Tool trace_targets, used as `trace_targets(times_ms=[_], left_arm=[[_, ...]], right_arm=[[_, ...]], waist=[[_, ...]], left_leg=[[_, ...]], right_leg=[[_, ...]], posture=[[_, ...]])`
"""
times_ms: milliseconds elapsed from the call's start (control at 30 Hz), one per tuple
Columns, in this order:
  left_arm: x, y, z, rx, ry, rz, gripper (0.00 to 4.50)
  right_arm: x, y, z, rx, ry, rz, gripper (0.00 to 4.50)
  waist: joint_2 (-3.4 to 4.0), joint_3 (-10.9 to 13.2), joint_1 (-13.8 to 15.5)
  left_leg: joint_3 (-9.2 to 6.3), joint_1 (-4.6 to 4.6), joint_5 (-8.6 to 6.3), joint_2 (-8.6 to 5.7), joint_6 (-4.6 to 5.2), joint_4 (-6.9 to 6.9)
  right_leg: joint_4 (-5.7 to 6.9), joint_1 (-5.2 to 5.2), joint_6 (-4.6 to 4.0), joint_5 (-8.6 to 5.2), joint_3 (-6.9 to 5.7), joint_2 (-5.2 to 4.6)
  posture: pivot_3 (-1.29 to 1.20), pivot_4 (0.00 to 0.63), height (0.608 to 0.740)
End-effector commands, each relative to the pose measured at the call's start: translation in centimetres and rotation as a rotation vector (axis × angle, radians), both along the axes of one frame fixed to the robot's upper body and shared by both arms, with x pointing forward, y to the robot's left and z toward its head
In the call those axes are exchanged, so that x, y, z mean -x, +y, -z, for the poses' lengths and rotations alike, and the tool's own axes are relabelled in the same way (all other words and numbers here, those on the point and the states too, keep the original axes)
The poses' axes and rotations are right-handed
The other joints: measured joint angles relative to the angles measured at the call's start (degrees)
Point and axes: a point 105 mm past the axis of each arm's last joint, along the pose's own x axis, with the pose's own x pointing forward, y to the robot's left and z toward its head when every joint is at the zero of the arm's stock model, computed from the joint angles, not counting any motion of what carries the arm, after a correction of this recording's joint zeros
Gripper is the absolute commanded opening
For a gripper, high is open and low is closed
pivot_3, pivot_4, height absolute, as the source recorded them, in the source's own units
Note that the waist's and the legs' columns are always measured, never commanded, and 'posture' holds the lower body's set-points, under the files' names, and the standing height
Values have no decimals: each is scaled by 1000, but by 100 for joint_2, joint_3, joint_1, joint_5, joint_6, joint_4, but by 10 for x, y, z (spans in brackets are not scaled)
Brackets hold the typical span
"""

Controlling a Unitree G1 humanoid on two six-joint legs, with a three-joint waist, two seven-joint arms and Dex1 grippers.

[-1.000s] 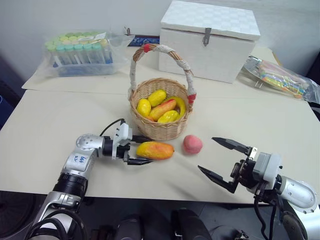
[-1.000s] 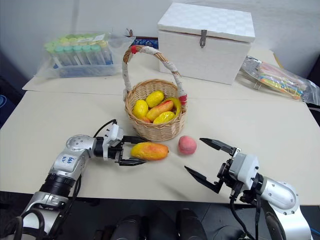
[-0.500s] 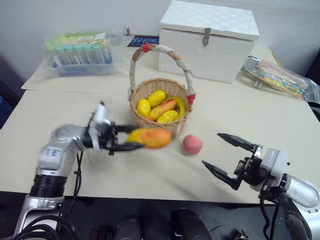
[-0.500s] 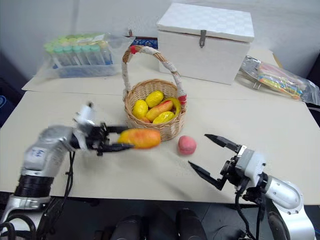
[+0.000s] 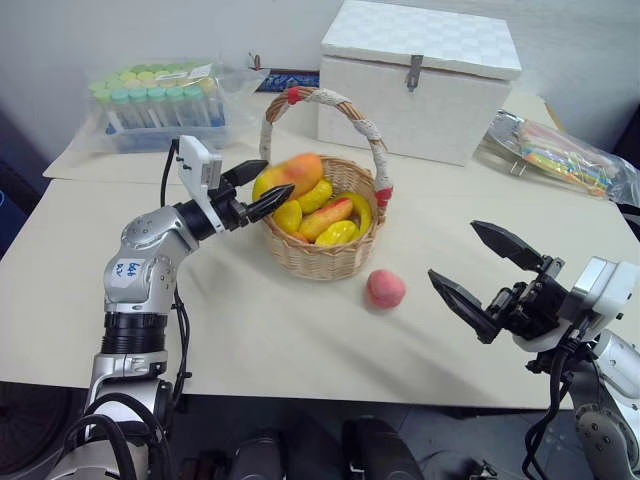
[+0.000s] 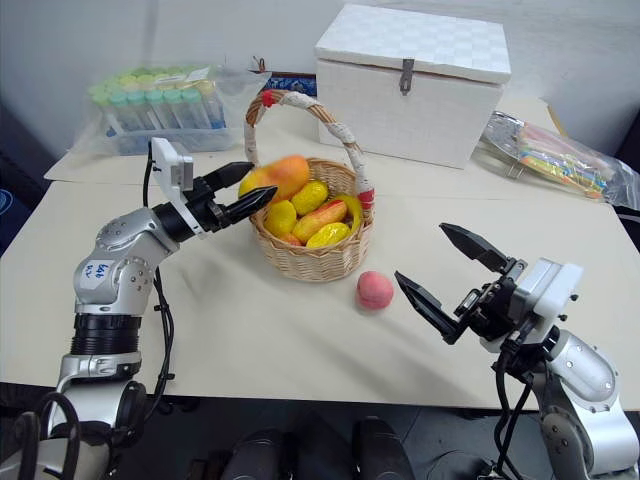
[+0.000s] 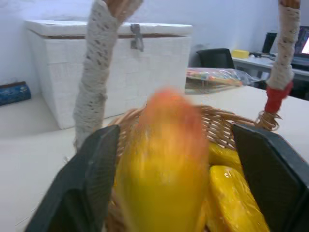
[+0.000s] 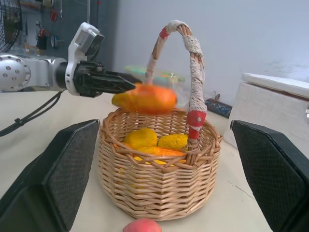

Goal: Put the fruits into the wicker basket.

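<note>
The orange-yellow mango (image 5: 290,175) hangs blurred just over the near-left rim of the wicker basket (image 5: 320,262), between the spread tips of my left gripper (image 5: 278,176). In the left wrist view, a gap shows between the mango (image 7: 166,154) and one black finger (image 7: 270,169), so that gripper is open. The pink-red peach (image 5: 385,288) lies on the table in front of the basket, slightly to its right. My right gripper (image 5: 452,249) hovers open and empty to the right of the peach.
Several yellow fruits (image 5: 315,195) lie in the basket under its tall handle (image 5: 375,140). A white lidded box (image 5: 420,80) stands behind it. A bag of capped tubes (image 5: 160,100) sits at the back left, and a plastic packet (image 5: 560,155) at the back right.
My left gripper carried the mango up from the table to above the basket's rim, and its jaws have spread. My right gripper rose a little, still open.
</note>
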Motion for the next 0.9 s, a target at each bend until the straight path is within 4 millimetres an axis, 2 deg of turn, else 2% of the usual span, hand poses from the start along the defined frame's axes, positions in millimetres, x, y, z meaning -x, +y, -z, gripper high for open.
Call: trace_targets(times_ms=[33,100,167,233,300,367,467,567,633,733,800,900], left_arm=[[20,15,-17,-21,-62,83,4488],[31,36,-16,-66,-49,119,4488],[44,51,-15,-118,-66,169,4488],[57,71,-1,-218,-13,210,4488],[76,89,23,-373,105,272,4488],[88,98,36,-432,184,301,4488],[99,104,46,-477,191,315,4488],[109,101,53,-439,171,346,4488],[114,95,59,-412,173,362,4488],[114,90,63,-389,180,353,4488],[115,85,66,-380,181,349,4488],[116,75,74,-354,179,343,4488]], right_arm=[[8,-14,5,69,22,2,4500],[17,-29,19,152,112,-12,4500],[21,-44,24,190,144,6,4500],[27,-58,38,265,196,15,4500],[37,-76,65,335,293,18,4500],[43,-88,84,350,346,43,4500],[44,-95,95,362,327,86,4500],[37,-78,96,372,295,47,4500],[21,-52,87,353,271,-5,4500],[1,-33,81,369,300,13,4500],[-17,-14,71,322,332,-16,4500],[-48,20,43,281,303,-100,4500]], waist=[[0,0,-4],[1,1,-12],[1,1,-27],[1,1,-47],[-1,-1,-63],[1,0,-68],[2,1,-58],[3,1,-77],[5,2,-107],[5,2,-120],[5,2,-103],[6,3,-124]], left_leg=[[1,0,0,0,0,0],[4,2,0,0,0,-8],[6,2,-1,3,-1,-14],[7,2,-1,5,-1,-9],[11,12,-1,4,0,-10],[10,15,-1,5,-1,-18],[11,12,-2,3,3,-17],[11,14,-3,3,7,-13],[11,16,-3,4,5,-15],[13,14,-1,11,-2,-16],[12,11,-1,11,-3,-16],[13,10,-2,9,-1,-11]], right_leg=[[0,0,0,0,0,1],[-2,-1,0,0,3,1],[-9,-1,0,0,3,5],[-12,1,0,0,3,6],[-14,10,-1,-1,7,5],[-20,12,-4,-2,7,8],[-20,11,-6,-3,7,2],[-13,12,-6,-3,10,-3],[-6,9,-6,-3,11,-3],[2,-1,-6,-3,14,0],[2,-4,-6,-3,13,0],[2,-4,-6,-3,14,-2]], posture=[[0,150,740],[0,150,740],[0,150,740],[0,150,740],[0,150,740],[0,150,740],[0,150,740],[0,150,740],[0,150,740],[0,150,740],[0,150,740],[0,150,740]])
